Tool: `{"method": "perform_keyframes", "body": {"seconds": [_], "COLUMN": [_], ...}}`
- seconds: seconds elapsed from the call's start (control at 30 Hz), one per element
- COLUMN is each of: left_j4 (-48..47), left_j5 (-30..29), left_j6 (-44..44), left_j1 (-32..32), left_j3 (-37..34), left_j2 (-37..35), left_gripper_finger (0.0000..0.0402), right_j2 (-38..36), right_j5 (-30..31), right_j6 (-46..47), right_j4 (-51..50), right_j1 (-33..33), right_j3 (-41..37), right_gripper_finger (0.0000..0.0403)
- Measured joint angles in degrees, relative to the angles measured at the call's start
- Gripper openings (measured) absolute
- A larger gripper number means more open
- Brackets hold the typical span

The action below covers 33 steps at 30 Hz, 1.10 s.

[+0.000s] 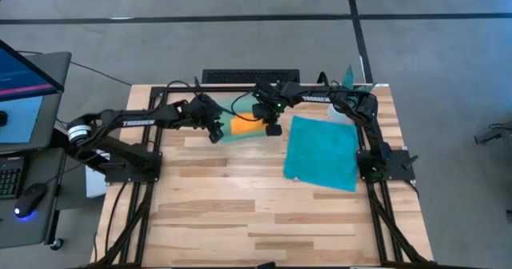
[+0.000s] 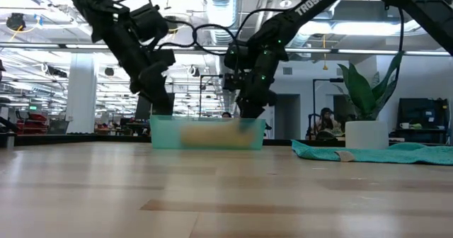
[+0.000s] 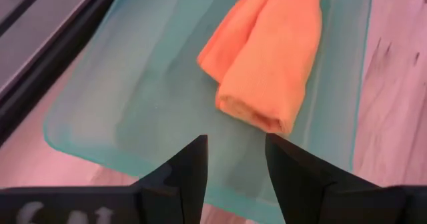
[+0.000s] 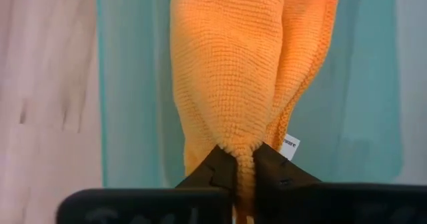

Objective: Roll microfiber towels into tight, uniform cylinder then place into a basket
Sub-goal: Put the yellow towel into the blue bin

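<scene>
Desk (image 1: 240,213): pale wood planks, near half bare.
Teal towel (image 1: 322,151): lies spread flat on the desk's right side, nearer than the basket and just right of it; low view shows it as a low rumpled strip with a small white tag at its near edge.
Left tool (image 1: 216,134): reaches in from the left arm, hovering at the basket's left end; fingers (image 3: 189,171) parted with a clear gap, nothing between them – open, off the cloth.
Right tool (image 1: 273,129): comes from the right arm across the far edge, sits at the basket's right end; fingers (image 4: 217,169) pinched tight on one end of the orange towel, cloth bunched between them, small white label beside the pinch.
Orange towel (image 1: 245,127): rolled into a loose bundle, lying inside the basket toward its right half; the end nearest the left tool shows the rolled layers, free of that tool.
Basket (image 1: 240,109): translucent pale-green tray on the far middle of the desk, between the two tools – floor visible around the roll.
Plant pot (image 2: 367,134): white, green leaves, far right, behind the teal towel.
Room beyond: a person seated far off, in the low view.
</scene>
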Motion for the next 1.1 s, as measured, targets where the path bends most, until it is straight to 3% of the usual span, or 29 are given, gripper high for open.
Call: {"method": "perform_keyframes", "body": {"seconds": [0.4,0.6,0.8,1.1], "left_j4": [4.08,3.97,3.97,3.90], "left_j5": [0.07,0.14,0.12,0.11], "left_j6": [-0.44,-0.09,0.73,1.62], "left_j1": [-1.00,-1.51,-1.51,-1.51], "left_j3": [-2.53,-2.53,-2.53,-2.53], "left_j2": [-0.28,-0.28,-0.28,-0.28], "left_gripper_finger": [0.0142,0.0142,0.0142,0.0142], "right_j2": [0.00,-0.26,-0.31,-0.31], "right_j5": [3.92,4.56,4.36,4.11], "right_j6": [1.45,2.04,4.69,4.43], "right_j4": [-0.05,-6.13,-11.56,-8.10], "right_j1": [0.84,0.82,0.78,0.80], "right_j3": [0.09,2.77,6.89,8.70], "right_gripper_finger": [0.0175,0.0234,0.0243,0.0217]}}
